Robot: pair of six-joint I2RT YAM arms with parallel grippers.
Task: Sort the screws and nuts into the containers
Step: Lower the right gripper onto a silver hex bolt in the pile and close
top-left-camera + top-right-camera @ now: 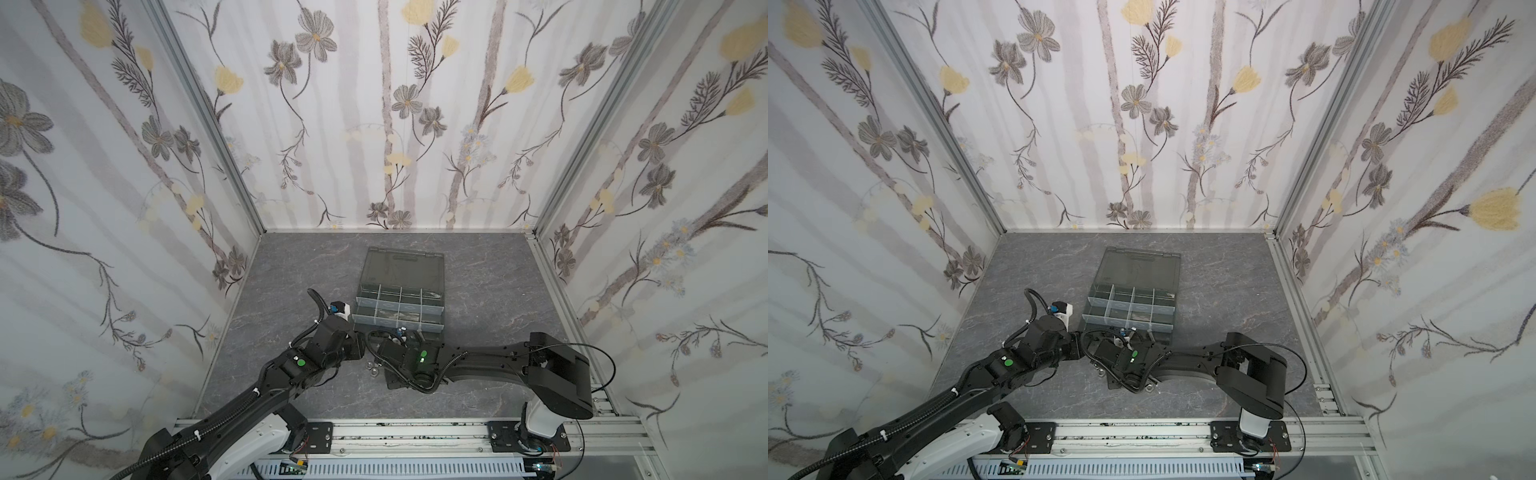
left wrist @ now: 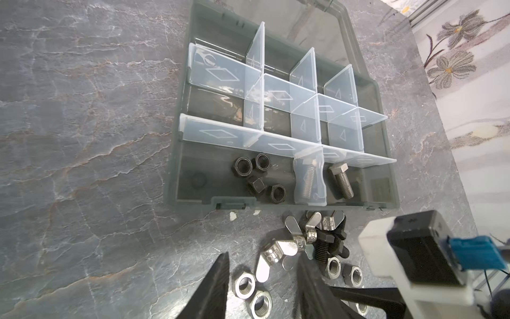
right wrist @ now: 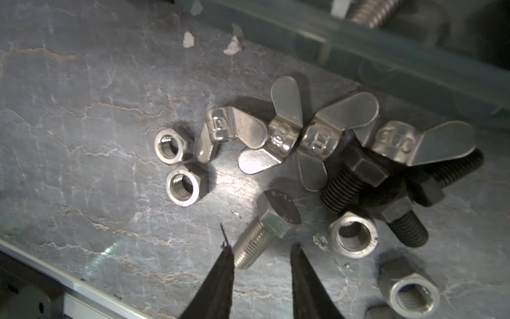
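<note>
The dark grey organiser case [image 2: 171, 176] lies open, its containers split by pale dividers. Several black nuts [image 2: 259, 176] lie in a front compartment, and silver screws [image 2: 340, 181] lie beside them. In front of the case is a loose heap of wing nuts [image 3: 240, 129], black bolts [image 3: 356, 176] and silver hex nuts [image 3: 353, 234]. My left gripper [image 2: 263, 255] is open and low over the table, with a wing nut [image 2: 278, 250] and hex nuts [image 2: 244, 287] lying between its fingers. My right gripper [image 3: 262, 247] is open around the shaft end of a silver screw [image 3: 265, 229] lying on the table.
Both wrists crowd together just in front of the case [image 1: 399, 299], whose smoky lid [image 1: 405, 268] lies flat behind it. The right arm's wrist block [image 2: 414, 248] is close beside my left fingers. Two loose nuts [image 1: 371, 368] show between the arms. Walls enclose three sides.
</note>
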